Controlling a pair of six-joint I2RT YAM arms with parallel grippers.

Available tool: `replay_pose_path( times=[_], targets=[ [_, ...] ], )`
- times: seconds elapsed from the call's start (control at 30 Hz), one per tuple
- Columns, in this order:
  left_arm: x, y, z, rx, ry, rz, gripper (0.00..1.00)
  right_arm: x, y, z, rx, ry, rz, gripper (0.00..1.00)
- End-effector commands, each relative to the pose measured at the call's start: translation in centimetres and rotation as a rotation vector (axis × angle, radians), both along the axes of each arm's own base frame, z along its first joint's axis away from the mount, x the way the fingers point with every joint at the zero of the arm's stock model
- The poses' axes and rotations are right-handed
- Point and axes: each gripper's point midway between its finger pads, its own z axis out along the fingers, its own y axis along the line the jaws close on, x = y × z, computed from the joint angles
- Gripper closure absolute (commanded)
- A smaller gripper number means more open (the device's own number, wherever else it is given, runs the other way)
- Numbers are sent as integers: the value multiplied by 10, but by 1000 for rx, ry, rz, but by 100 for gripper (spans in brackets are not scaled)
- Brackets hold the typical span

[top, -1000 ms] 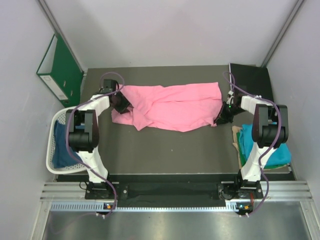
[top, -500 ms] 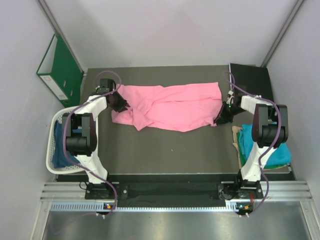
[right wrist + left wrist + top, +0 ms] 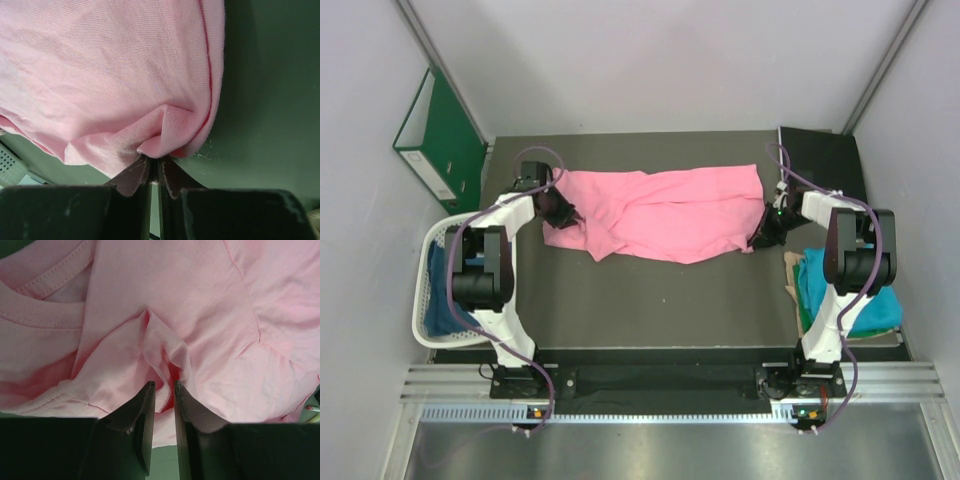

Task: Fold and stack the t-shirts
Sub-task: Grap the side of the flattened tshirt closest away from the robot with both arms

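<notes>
The bright pink t-shirt [image 3: 665, 212] lies spread left to right across the back of the table, rumpled at its left end. My left gripper [image 3: 560, 207] is at that collar end. In the left wrist view its jaws [image 3: 162, 385] are nearly together on a raised fold of the pink cloth [image 3: 200, 315]. My right gripper [image 3: 763, 228] is at the shirt's right hem, and its jaws [image 3: 154, 159] pinch a small fold of the pink cloth [image 3: 100, 75]. The teal t-shirt [image 3: 848, 292] lies at the right edge. The dark blue t-shirt [image 3: 445, 292] lies in the basket.
A white lattice basket [image 3: 423, 290] stands at the left edge of the table. A green ring binder [image 3: 440, 135] leans on the left wall. A black flat object [image 3: 825, 160] lies at the back right corner. Grey walls close in three sides.
My left gripper shifted slightly back and then forward again at the shirt's collar end. The right arm and the shirt have hardly moved.
</notes>
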Motion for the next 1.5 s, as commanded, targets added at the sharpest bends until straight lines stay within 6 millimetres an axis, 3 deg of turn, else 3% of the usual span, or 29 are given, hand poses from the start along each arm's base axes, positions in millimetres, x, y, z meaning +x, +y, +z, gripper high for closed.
replay_pose_path(
  times=[0.0, 0.27, 0.37, 0.47, 0.57, 0.73, 0.77, 0.97, 1.1, 1.23, 1.47],
  targets=[
    [-1, -4, 2, -14, -20, -14, 73, 10, -1, 2, 1, -28, -5, 94],
    [-5, -16, -14, -43, 10, -46, 75, 10, -1, 2, 0, -29, -5, 94],
    [-6, -26, -19, -60, 20, -71, 81, 10, -1, 2, -1, -27, -7, 94],
    [-6, -34, -21, -59, 24, -91, 98, 10, -1, 4, -1, -33, -7, 94],
    [-8, -31, -14, -35, 23, -87, 100, 9, -1, 5, -3, -34, -7, 94],
    [-19, -16, 18, 48, 6, -87, 100, 10, -3, 16, -14, -60, 0, 94],
    [-19, -11, 32, 71, -20, -76, 100, 10, -3, 18, -17, -63, 5, 94],
    [-42, 3, 68, 127, -38, -69, 100, 6, -5, 38, -32, -95, 24, 95],
    [-64, 6, 77, 144, -8, -85, 100, 0, -6, 49, -33, -109, 32, 95],
    [-96, 7, 72, 140, 51, -100, 100, -7, -8, 55, -33, -117, 35, 95],
    [-151, 7, 92, 116, 71, -87, 100, -29, -7, 65, -25, -115, 44, 95]
  ],
)
